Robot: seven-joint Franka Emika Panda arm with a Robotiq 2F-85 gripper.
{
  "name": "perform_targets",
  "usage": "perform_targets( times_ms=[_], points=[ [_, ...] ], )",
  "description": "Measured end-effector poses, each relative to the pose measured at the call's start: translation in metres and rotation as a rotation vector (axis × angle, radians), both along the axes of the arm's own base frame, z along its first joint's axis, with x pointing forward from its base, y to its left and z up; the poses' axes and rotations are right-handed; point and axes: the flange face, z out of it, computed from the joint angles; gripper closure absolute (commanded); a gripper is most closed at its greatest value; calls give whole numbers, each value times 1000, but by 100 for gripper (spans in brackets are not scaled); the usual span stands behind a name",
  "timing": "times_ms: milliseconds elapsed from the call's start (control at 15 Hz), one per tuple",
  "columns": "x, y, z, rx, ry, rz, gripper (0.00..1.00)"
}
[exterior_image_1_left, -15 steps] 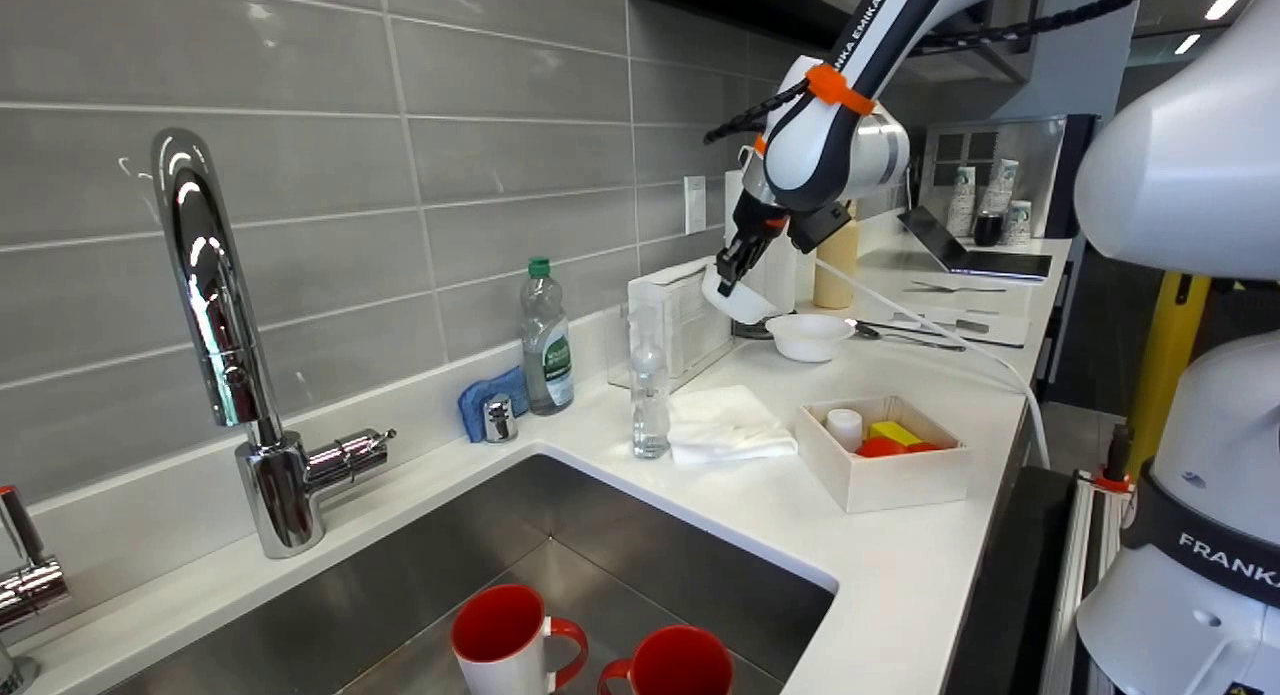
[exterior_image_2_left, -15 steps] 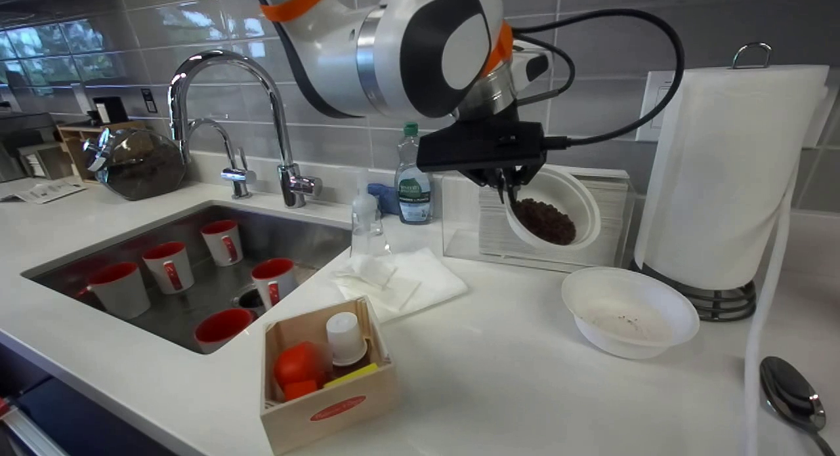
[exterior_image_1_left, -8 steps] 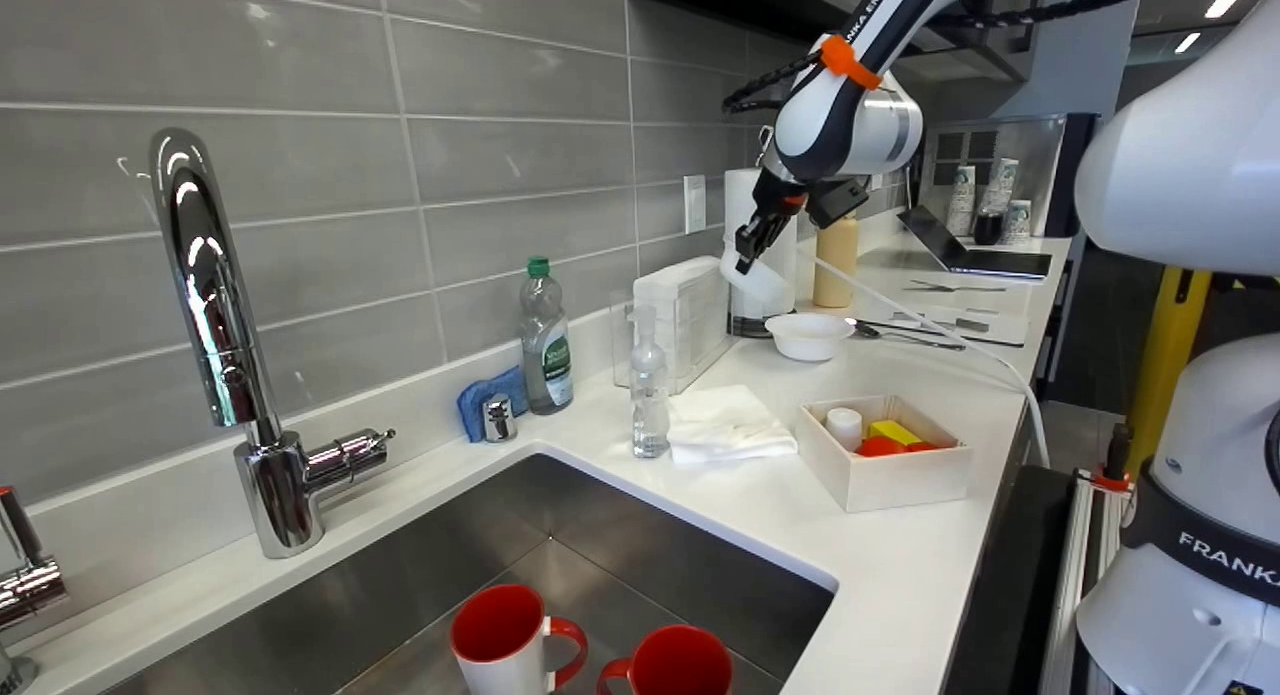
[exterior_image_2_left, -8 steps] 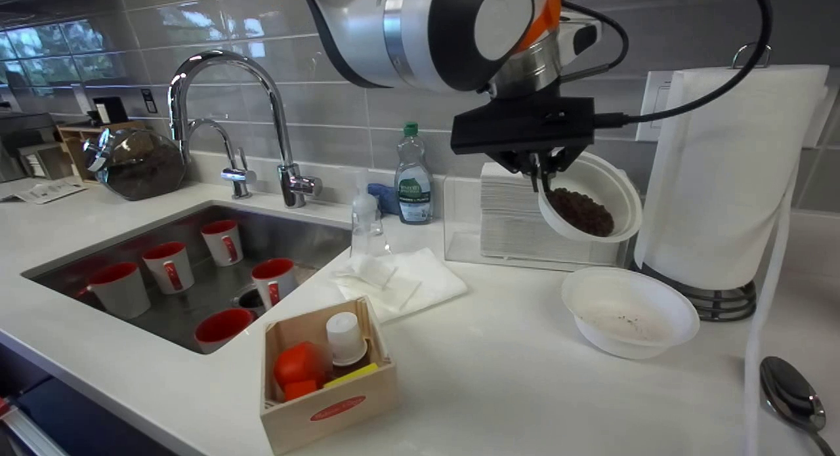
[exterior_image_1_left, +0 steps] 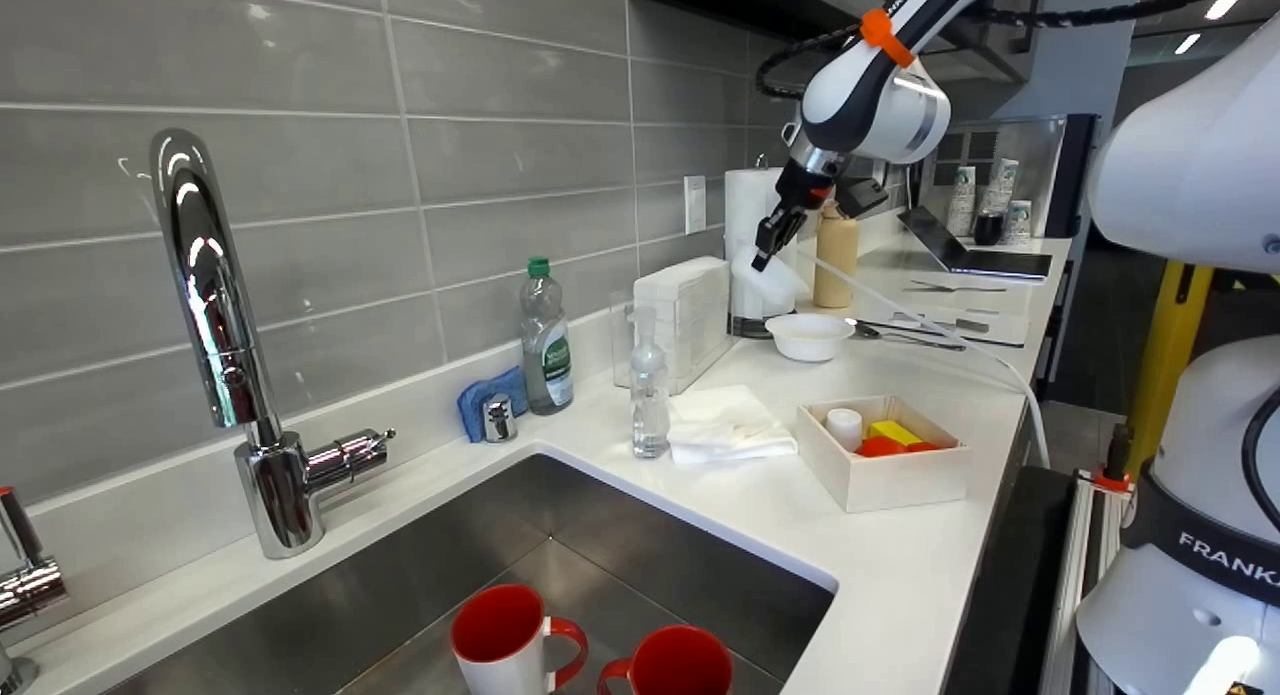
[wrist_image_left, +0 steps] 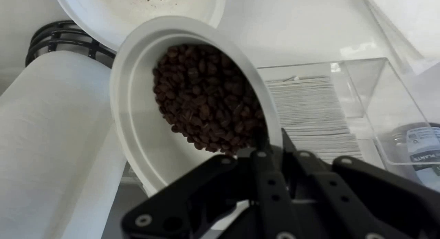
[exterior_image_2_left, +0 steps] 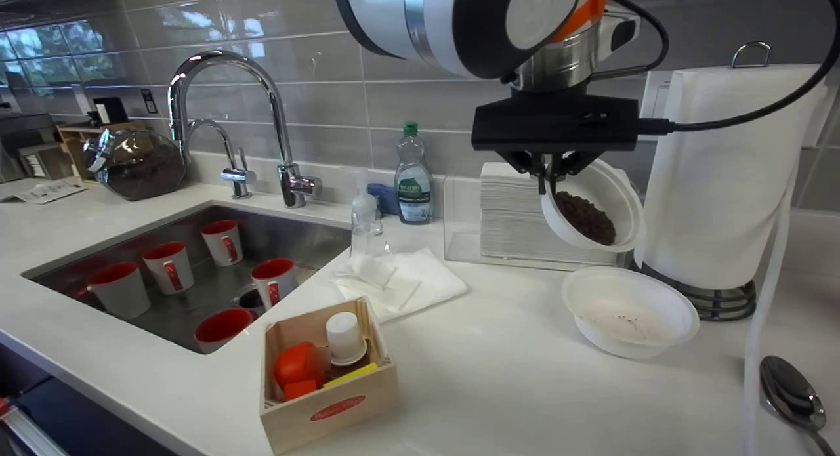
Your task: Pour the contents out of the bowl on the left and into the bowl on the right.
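Observation:
My gripper [exterior_image_2_left: 550, 179] is shut on the rim of a white bowl [exterior_image_2_left: 620, 197], which it holds in the air, tilted. Dark brown beans [wrist_image_left: 206, 98] lie inside it, piled toward the gripper's side; they also show in an exterior view [exterior_image_2_left: 584, 218]. A second white bowl [exterior_image_2_left: 633, 343] stands upright on the counter below and to the right of the held bowl in that view. It holds only a few dark crumbs. In the wrist view the second bowl [wrist_image_left: 204, 7] shows at the top, partly hidden behind the held bowl's rim.
A paper towel roll [exterior_image_2_left: 715, 180] stands close beside the held bowl. A clear napkin holder [exterior_image_2_left: 525, 220] is behind it. A wooden box [exterior_image_2_left: 354, 403], white napkins [exterior_image_2_left: 426, 285], a soap bottle [exterior_image_2_left: 413, 180], a spoon [exterior_image_2_left: 791, 390] and a sink [exterior_image_2_left: 210, 272] with mugs are around.
The gripper has carried the tilted bowl rightward in both exterior views, toward the paper towel roll and the standing bowl. The beans remain inside. The standing bowl has not moved.

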Motion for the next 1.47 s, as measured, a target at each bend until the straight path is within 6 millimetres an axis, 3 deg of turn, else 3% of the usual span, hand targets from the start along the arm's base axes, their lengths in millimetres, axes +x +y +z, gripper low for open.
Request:
perform_targets(
  times_ms=[533, 1467],
  points=[
    [-20, -14, 12, 111, -6, 30, 100],
    [-37, -27, 0, 252, -69, 112, 100]
  ],
)
